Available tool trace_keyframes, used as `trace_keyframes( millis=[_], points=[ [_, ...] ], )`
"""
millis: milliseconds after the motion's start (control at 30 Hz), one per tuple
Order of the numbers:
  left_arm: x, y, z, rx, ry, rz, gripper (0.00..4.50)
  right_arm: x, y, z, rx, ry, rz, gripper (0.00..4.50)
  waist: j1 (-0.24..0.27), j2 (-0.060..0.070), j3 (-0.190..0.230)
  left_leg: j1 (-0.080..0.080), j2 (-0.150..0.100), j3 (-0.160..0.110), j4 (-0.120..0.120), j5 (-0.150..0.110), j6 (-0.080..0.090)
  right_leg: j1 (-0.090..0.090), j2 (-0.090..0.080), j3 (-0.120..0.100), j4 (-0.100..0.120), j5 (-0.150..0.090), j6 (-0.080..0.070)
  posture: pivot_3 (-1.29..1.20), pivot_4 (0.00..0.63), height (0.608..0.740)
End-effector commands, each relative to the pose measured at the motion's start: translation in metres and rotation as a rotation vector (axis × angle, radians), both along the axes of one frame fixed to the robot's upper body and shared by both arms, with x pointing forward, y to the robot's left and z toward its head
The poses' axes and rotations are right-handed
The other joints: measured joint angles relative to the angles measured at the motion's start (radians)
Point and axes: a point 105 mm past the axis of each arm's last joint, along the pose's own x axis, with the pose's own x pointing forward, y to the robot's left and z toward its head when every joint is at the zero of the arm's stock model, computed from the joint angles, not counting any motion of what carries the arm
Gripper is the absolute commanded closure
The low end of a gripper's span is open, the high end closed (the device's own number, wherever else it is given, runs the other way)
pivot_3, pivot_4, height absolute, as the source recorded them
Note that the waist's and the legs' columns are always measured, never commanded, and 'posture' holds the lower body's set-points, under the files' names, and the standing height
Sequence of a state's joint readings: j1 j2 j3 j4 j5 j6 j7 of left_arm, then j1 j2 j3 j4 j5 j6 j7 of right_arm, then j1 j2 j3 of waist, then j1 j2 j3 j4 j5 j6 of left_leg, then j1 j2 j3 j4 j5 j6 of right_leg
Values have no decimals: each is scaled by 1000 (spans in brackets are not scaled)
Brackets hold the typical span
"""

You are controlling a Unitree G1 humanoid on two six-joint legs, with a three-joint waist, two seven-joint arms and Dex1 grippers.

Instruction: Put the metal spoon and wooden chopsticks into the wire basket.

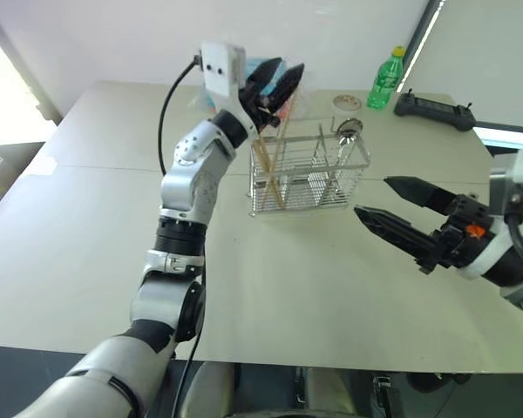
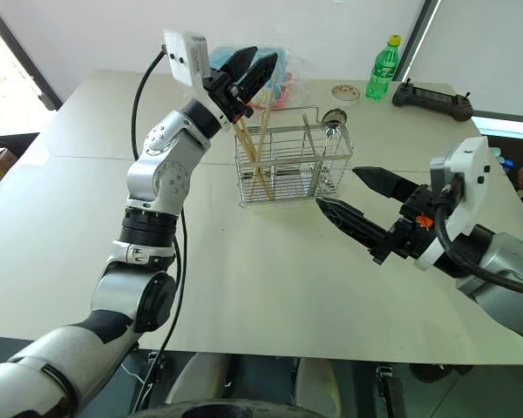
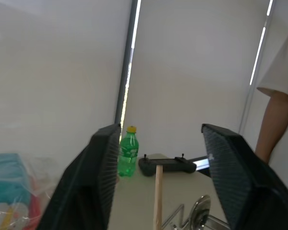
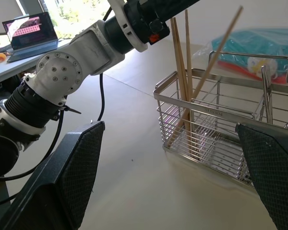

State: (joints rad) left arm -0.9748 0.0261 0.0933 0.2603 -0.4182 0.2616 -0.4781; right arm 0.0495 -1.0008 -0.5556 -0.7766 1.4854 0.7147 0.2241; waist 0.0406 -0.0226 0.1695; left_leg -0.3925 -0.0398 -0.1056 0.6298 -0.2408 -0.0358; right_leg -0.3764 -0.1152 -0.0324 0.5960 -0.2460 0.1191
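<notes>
1. In the wire basket [image 1: 307, 174], at its left end, you see the wooden chopsticks [image 4: 183, 72] standing and leaning on the rim; the metal spoon [image 1: 349, 131] stands at the right end, bowl up.
2. Your left gripper [image 2: 249, 70] hovers just above the chopstick tops, jaws parted, gripping nothing.
3. Your right gripper [image 1: 399, 209] waits beside the basket, spread wide and empty.
4. Expect the sticks to be light, stiff and easily tipped; if regrasping, pinch them together near their upper ends. The spoon is probably slick, so take its handle.
</notes>
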Motion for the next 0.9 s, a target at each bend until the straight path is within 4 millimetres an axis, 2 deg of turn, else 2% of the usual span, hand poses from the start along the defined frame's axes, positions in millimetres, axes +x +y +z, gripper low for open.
trace_keyframes(
  millis=[33, 100, 200, 267, 333, 433, 500, 567, 633, 767, 900],
  points=[
    [-9, 11, 25, -87, -20, -14, 20, 2, -1, 8, 15, -26, 7, 0, -1, 0, 0, 0, 0, 0, 0, 0, 0, 0, 0, 0, 0, 0, 0, 0, 150, 720],
    [-11, 20, 33, -76, -6, -43, 20, 4, -2, 7, 9, -25, 8, 0, -3, 0, 0, 1, 0, 0, 0, 0, 0, 0, 0, 0, 0, 0, 0, 0, 150, 720],
    [-18, 35, 42, 73, -27, -111, 20, 7, -5, 8, -6, -31, 6, 0, -8, 1, 0, 1, 1, 0, -1, 0, 0, -1, 2, 0, 1, 0, 0, 0, 150, 720],
    [-20, 48, 43, 196, -41, -115, 20, 8, -6, 10, -16, -41, 6, 0, -6, 1, 0, 1, 1, 0, -1, 0, 0, -2, 3, 0, 3, 0, 0, 0, 150, 720],
    [-23, 63, 32, 416, -53, -109, 20, 9, -10, 11, -25, -49, -2, 0, -6, 2, 0, 1, 1, 0, -2, 0, 0, -2, 3, 0, 3, 0, 0, 0, 150, 720],
    [-19, 117, -2, 883, -72, 18, 20, 11, -23, 9, -45, -43, -34, 0, -9, 4, 0, 1, 1, 2, -4, 0, 0, -4, 3, 1, 1, -1, -1, 0, 150, 720],
    [-13, 157, -15, 1067, -19, 119, 20, 12, -31, 5, -63, -28, -47, 0, -9, 4, 0, 1, 1, 3, -6, 0, 0, -5, 2, 3, 1, -1, -2, 0, 150, 720],
    [-19, 181, -18, 1126, 41, 126, 20, 13, -38, 1, -86, -12, -54, 0, -5, 4, 0, 1, 2, 4, -7, 0, 0, -6, 2, 3, 1, -1, -3, 0, 150, 720],
    [-30, 192, -18, 1153, 75, 93, 20, 13, -44, -3, -117, 1, -56, 0, 0, 2, 0, -1, 3, 4, -7, 0, 0, -8, 2, 3, 1, -1, -3, 0, 150, 720],
    [-43, 199, -12, 1143, 65, 68, 20, 18, -53, -3, -139, 7, -54, 0, 1, 2, 0, -4, 3, 3, -6, 0, 0, -9, -1, 3, 0, -1, -3, 0, 150, 720],
    [-45, 200, -9, 1116, 58, 93, 20, 23, -55, -3, -144, 6, -47, 0, -3, 2, 0, -6, 3, 5, -5, 0, 0, -11, -3, 3, 1, -1, -2, 0, 150, 720]
  ],
)
